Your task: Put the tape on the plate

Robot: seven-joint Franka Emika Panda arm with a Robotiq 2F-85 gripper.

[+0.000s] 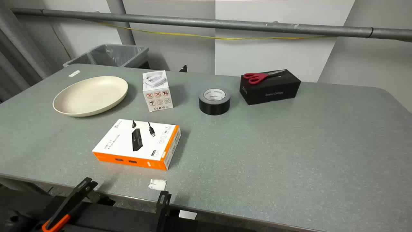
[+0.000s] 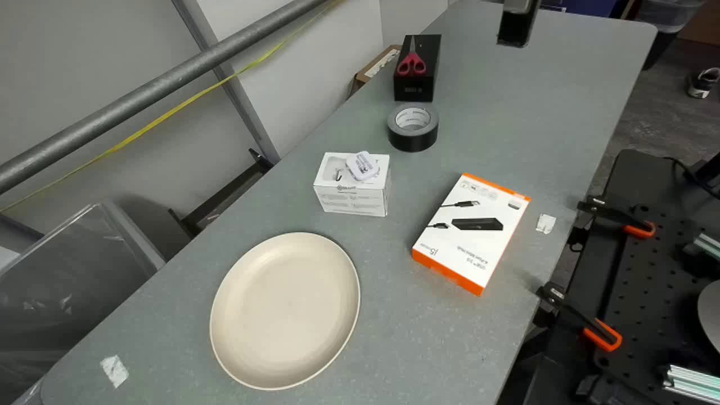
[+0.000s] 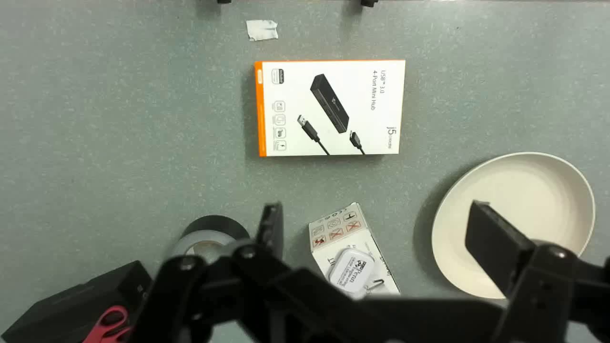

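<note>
The tape, a thick black roll with a hollow centre, lies flat on the table in both exterior views (image 1: 214,108) (image 2: 413,139). In the wrist view the tape (image 3: 217,226) is partly hidden behind the left finger. The plate, round and cream with a raised rim, stands on the table in both exterior views (image 1: 90,96) (image 2: 287,309). In the wrist view the plate (image 3: 533,190) is at the right, partly hidden by the right finger. My gripper (image 3: 375,209) is wide open and empty, high above the table. A fingertip of it is seen at the top edge of the second exterior view.
A white box (image 1: 158,93) with a small white case on top stands between tape and plate. An orange and white box (image 2: 472,228) lies nearer the table's front edge. A black box (image 1: 270,88) bearing red scissors (image 1: 257,78) stands beside the tape. A grey bin (image 1: 138,58) is beyond the table.
</note>
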